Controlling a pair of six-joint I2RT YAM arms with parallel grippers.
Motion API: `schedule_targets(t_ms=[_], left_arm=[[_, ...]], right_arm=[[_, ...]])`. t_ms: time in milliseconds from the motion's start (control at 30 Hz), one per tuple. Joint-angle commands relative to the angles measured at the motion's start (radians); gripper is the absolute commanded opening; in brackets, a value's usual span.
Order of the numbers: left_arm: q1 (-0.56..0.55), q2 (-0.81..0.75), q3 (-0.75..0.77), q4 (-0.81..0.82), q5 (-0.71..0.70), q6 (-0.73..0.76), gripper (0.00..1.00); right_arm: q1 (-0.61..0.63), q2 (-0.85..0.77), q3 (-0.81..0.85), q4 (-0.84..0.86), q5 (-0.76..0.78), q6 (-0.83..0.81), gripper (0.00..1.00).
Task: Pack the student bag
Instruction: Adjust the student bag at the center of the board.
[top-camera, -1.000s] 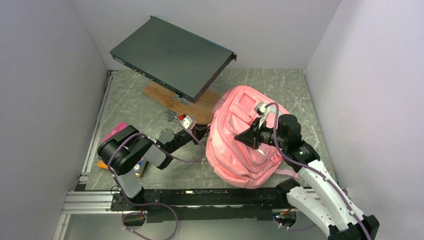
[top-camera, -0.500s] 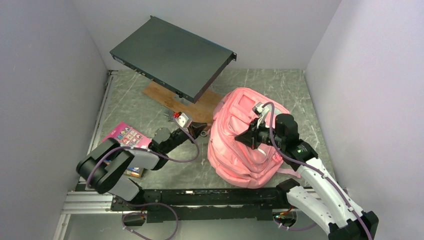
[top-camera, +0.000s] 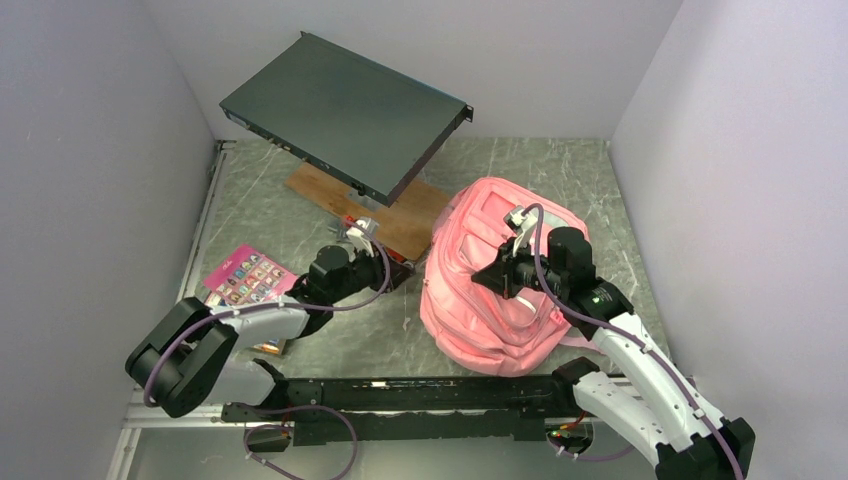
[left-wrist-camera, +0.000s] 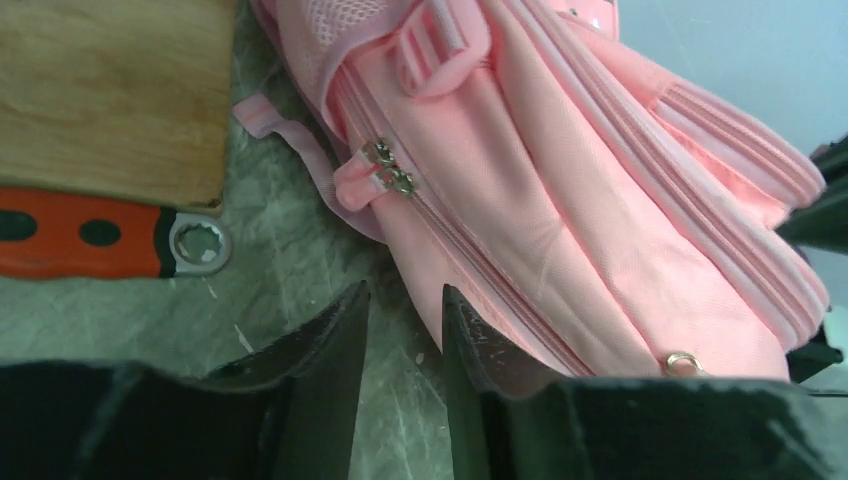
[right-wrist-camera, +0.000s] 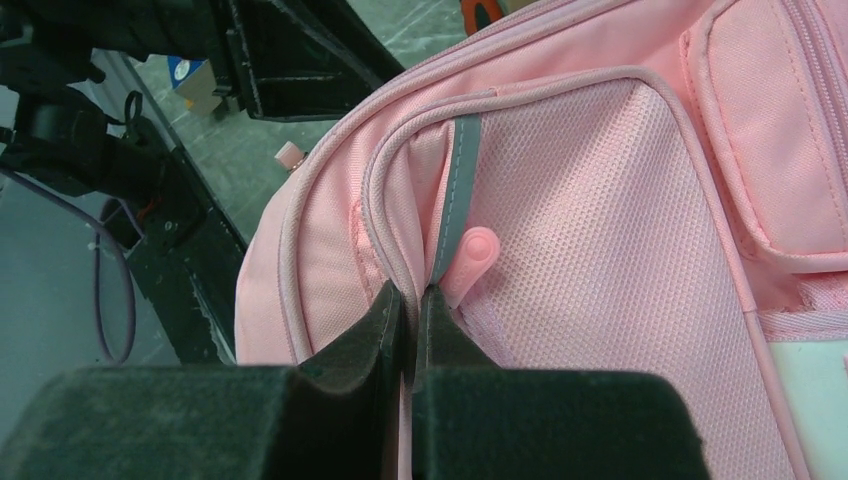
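The student bag (top-camera: 500, 290) is a pink backpack lying right of centre on the table. My right gripper (top-camera: 482, 281) is over its left side. In the right wrist view it (right-wrist-camera: 410, 296) is shut on the bag's piped seam beside a grey strip (right-wrist-camera: 458, 190) and a pink rubber tab (right-wrist-camera: 473, 258). My left gripper (top-camera: 400, 266) reaches toward the bag's left edge. In the left wrist view it (left-wrist-camera: 405, 296) is open a narrow gap and empty, low over the table just beside the bag (left-wrist-camera: 560, 190). Two zip pulls (left-wrist-camera: 390, 170) sit ahead of it.
A dark flat rack unit (top-camera: 345, 115) rests tilted at the back over a wooden board (top-camera: 395, 215). An orange-handled wrench (left-wrist-camera: 100, 235) lies by the board. A pink picture book (top-camera: 247, 276) lies at the left near the left arm. Walls close both sides.
My left gripper has opened a little and turned beside the bag. My right gripper, still shut on the bag, has hardly moved.
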Motion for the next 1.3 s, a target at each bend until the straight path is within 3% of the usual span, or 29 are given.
schedule_targets(t_ms=[0,100,300,467,667,833,1267], left_arm=[[0.045,0.047,0.029,0.051,0.054,-0.192,0.44],[0.091,0.099,-0.01,0.241,0.116,-0.188,0.5],[0.069,0.178,-0.095,0.568,0.059,0.166,0.67],[0.066,0.28,-0.104,0.734,0.104,0.35,0.63],[0.06,0.418,-0.094,0.95,0.172,0.378,0.58],[0.049,0.465,-0.06,0.96,0.263,0.371,0.58],[0.0,0.496,0.037,0.881,0.219,0.395,0.57]], right_arm=[[-0.001,-0.027,0.03,0.154,-0.106,0.047,0.0],[-0.001,-0.038,0.034,0.159,-0.134,0.048,0.0],[-0.001,-0.039,0.025,0.192,-0.19,0.067,0.0],[-0.001,-0.024,0.035,0.195,-0.209,0.065,0.0],[-0.001,-0.015,0.033,0.2,-0.212,0.061,0.0],[-0.001,-0.018,0.031,0.199,-0.215,0.057,0.0],[-0.002,-0.027,0.026,0.206,-0.22,0.06,0.0]])
